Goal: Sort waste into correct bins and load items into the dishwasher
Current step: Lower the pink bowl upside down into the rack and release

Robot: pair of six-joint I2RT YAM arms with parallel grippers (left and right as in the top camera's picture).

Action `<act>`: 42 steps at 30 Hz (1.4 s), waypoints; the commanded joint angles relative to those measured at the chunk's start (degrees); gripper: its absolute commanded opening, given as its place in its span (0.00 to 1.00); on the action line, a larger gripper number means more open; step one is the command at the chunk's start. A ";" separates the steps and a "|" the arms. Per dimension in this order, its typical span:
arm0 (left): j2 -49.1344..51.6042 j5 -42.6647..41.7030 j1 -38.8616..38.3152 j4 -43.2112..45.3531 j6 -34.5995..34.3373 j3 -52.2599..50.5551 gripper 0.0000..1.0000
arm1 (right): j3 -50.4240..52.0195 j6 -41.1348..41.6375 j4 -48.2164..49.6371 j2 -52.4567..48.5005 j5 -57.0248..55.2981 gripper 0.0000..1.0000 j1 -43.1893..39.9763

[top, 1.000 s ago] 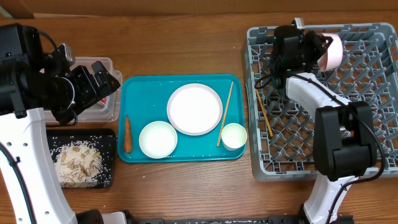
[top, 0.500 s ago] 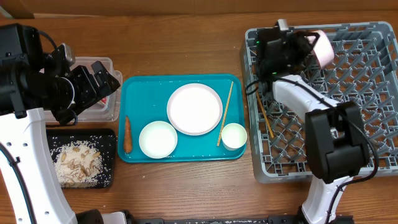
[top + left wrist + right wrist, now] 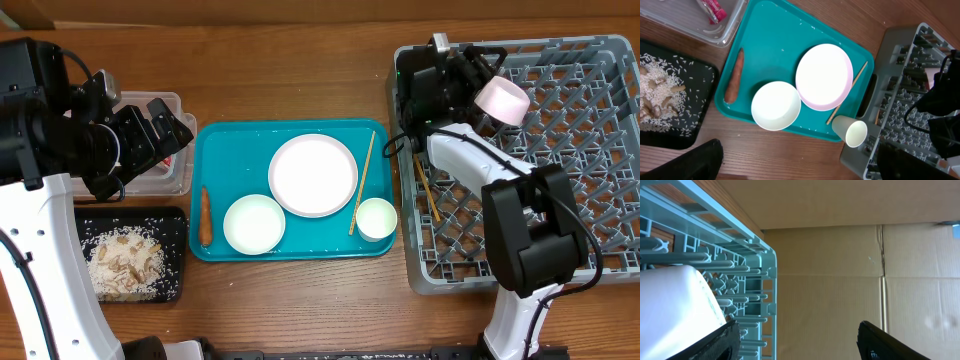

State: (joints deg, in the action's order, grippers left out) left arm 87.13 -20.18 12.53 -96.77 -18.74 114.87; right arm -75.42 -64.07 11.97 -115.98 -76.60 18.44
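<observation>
The grey dishwasher rack (image 3: pixel 520 282) stands at the right. A pale pink bowl (image 3: pixel 502 98) lies tilted among its pegs near the top left corner. My right gripper (image 3: pixel 478 82) is open right beside that bowl. In the right wrist view the bowl (image 3: pixel 670 310) sits against one finger (image 3: pixel 715 342), outside the gap. One chopstick (image 3: pixel 426 188) lies in the rack. On the teal tray (image 3: pixel 215 150) are the plate (image 3: pixel 313 175), a white bowl (image 3: pixel 254 222), a cup (image 3: pixel 376 219) and a second chopstick (image 3: pixel 362 180). My left gripper (image 3: pixel 172 135) hangs open over the clear tub (image 3: pixel 150 175).
An orange carrot (image 3: pixel 205 215) lies at the teal tray's left edge. The black tray (image 3: pixel 180 225) at the front left holds rice and food scraps (image 3: pixel 125 262). A red-and-white wrapper (image 3: pixel 710 10) lies in the clear tub. A cardboard wall (image 3: pixel 850 270) rises behind the rack.
My right gripper has opened and let go of the pink bowl, which has dropped from upright onto the rack pegs. The right wrist has drawn back to the left. The left arm is unmoved.
</observation>
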 commanded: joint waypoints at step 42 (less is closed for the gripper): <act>-0.02 -0.17 0.24 -0.02 -0.13 0.35 1.00 | -0.61 65.44 -37.05 22.86 92.80 0.04 -33.16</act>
State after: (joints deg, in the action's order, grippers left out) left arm 87.13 -20.16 12.53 -96.71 -18.74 114.87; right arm -75.94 -1.15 -25.67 -90.80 9.80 -14.68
